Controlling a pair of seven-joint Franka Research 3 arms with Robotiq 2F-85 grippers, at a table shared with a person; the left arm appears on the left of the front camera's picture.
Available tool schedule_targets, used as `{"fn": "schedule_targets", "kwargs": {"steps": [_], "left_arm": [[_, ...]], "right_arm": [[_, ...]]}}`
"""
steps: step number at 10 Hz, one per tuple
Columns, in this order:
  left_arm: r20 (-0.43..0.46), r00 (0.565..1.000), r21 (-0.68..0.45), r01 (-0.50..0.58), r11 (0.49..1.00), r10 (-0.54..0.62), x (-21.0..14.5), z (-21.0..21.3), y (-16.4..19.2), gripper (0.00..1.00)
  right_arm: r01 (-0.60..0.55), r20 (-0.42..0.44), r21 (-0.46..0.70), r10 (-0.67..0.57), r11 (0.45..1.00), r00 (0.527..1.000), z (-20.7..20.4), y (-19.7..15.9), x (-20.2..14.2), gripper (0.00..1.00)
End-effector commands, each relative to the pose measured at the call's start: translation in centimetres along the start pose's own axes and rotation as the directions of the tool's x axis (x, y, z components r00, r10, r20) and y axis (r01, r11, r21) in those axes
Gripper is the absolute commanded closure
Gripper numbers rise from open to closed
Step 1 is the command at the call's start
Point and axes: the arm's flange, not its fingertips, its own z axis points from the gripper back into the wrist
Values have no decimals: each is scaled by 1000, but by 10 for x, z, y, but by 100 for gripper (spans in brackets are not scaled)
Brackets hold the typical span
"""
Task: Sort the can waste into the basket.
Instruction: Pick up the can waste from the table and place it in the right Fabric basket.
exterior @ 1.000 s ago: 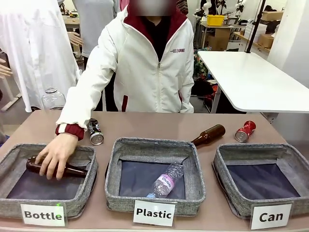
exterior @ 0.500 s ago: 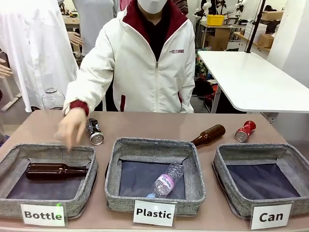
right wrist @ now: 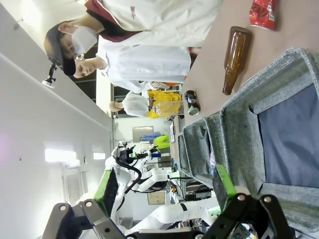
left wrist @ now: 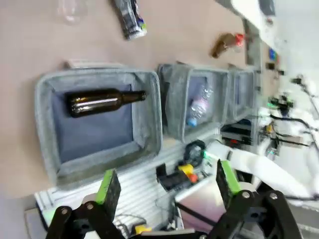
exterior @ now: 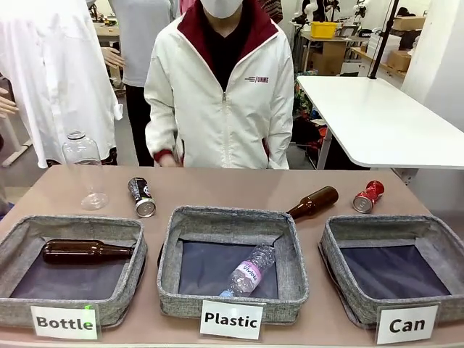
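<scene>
A black can (exterior: 142, 197) with green-yellow marks lies on the table behind the left basket. Far right, a crushed red can (exterior: 368, 196) rests behind the grey basket labelled "Can" (exterior: 384, 222), which holds nothing. In the left wrist view, my left gripper (left wrist: 168, 181) hangs open over the table's near edge, with the black can (left wrist: 130, 20) far off at the top and the red can (left wrist: 240, 39) small at the upper right. My right gripper (right wrist: 165, 185) is open too, off to the side of the Can basket (right wrist: 279, 74), with the red can (right wrist: 262, 12) beyond it.
The "Bottle" basket (exterior: 72, 225) holds a brown bottle (exterior: 83, 251). The "Plastic" basket (exterior: 232, 215) holds a clear bottle (exterior: 250, 270). Another brown bottle (exterior: 313, 203) lies beside the red can. A clear bottle (exterior: 83, 170) stands at back left. A person (exterior: 221, 94) stands across the table.
The person's hand let go of the brown bottle in the Bottle basket and drew back to their side. Both cans stayed put.
</scene>
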Motion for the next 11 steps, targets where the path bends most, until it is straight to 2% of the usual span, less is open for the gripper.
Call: {"fn": "schedule_targets", "kwargs": {"steps": [1,2,3,4,5,6,9,10,11], "left_arm": [[5,1000,146,-24,989,24,16,-66,-41,0],[15,1000,231,-8,973,4,26,-95,-66,0],[-28,999,300,22,954,-14,37,-126,-89,0],[-33,999,383,27,923,-16,49,-158,-110,0],[-54,997,447,72,892,-54,57,-188,-129,0],[-40,992,511,124,851,-121,63,-219,-145,0],[98,992,651,-7,759,-75,78,-271,-158,0],[191,979,682,-186,707,73,83,-264,-158,0],[42,992,594,68,801,-116,69,-266,-152,0]], "right_arm": [[-23,-5,7,23,1000,1000,1,0,0,0],[-23,-5,7,23,1000,1000,1,0,0,0],[-23,-5,7,23,1000,1000,1,0,0,0],[-23,-5,7,23,1000,1000,1,0,0,0],[-23,-5,7,23,1000,1000,1,0,0,0],[-23,-5,7,23,1000,1000,1,0,0,0],[-23,-5,7,23,1000,1000,1,0,0,0],[-23,-5,7,23,1000,1000,1,0,0,0],[-23,-5,7,23,1000,1000,1,0,0,0]]}}
